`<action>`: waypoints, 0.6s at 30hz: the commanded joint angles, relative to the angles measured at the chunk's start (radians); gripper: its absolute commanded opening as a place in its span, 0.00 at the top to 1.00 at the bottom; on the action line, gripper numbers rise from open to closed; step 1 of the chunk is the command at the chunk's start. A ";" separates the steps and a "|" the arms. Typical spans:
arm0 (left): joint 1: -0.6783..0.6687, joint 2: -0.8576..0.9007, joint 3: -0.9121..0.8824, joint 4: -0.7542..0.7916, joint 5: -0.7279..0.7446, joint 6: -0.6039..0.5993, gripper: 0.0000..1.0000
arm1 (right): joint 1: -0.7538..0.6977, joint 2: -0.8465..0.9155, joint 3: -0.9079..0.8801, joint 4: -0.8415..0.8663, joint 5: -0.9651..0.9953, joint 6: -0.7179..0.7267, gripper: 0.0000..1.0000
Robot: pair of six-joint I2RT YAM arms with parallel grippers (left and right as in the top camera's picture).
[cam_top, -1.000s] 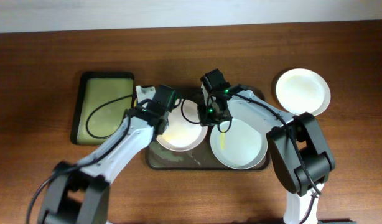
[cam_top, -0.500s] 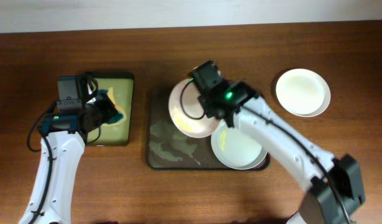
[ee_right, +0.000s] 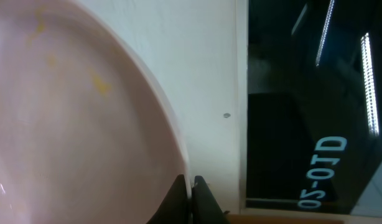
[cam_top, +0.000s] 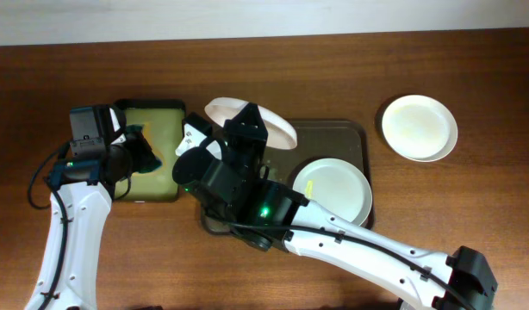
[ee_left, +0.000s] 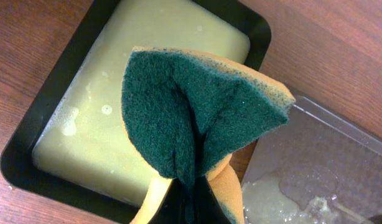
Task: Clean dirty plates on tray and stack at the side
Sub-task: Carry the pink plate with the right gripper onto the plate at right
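My right gripper (cam_top: 247,120) is shut on the rim of a white plate (cam_top: 280,131), held raised and tilted on edge over the left end of the dark brown tray (cam_top: 342,129). In the right wrist view the plate (ee_right: 73,124) shows faint yellow smears, with the fingers (ee_right: 191,186) pinching its edge. A second plate (cam_top: 332,194) lies in the tray's right half. A third plate (cam_top: 420,127) sits on the table at the far right. My left gripper (cam_top: 135,157) is shut on a green and yellow sponge (ee_left: 197,118) above the small black tray.
The small black tray (cam_top: 148,116) of yellow-green liquid stands left of the brown tray; it also shows in the left wrist view (ee_left: 147,62). The brown tray's wet, sudsy corner (ee_left: 328,168) lies just right of the sponge. My raised right arm hides part of the tray.
My right arm has lifted the plate off the tray, swung it left and tipped it on edge. My left arm, back at the small tray half a second ago, has barely moved since.
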 commanded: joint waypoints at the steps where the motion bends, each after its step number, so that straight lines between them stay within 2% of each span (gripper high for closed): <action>1: 0.006 -0.009 0.006 -0.002 -0.008 0.016 1.00 | 0.000 -0.014 0.013 0.006 0.011 -0.057 0.96; 4: 0.006 -0.009 0.006 -0.002 -0.008 0.016 1.00 | -0.017 -0.014 0.013 -0.012 -0.022 0.088 0.96; 7: 0.006 -0.009 0.006 -0.002 -0.008 0.016 1.00 | -0.083 -0.014 0.013 -0.183 -0.176 0.337 0.96; 9: 0.006 -0.009 0.006 -0.002 -0.008 0.016 1.00 | -0.209 -0.007 0.008 -0.341 -0.549 0.602 0.96; 11: 0.006 -0.009 0.006 -0.003 -0.007 0.016 1.00 | -0.361 0.011 -0.014 -0.376 -0.881 0.789 0.96; 13: 0.006 -0.009 0.006 -0.005 -0.007 0.016 1.00 | -0.519 0.042 -0.026 -0.380 -1.101 0.943 0.96; 16: 0.006 -0.009 0.006 -0.013 -0.007 0.016 1.00 | -0.842 0.116 -0.026 -0.378 -1.611 0.989 0.96; 18: 0.006 -0.009 0.006 -0.018 -0.007 0.016 1.00 | -1.025 0.157 -0.026 -0.384 -1.687 0.989 0.96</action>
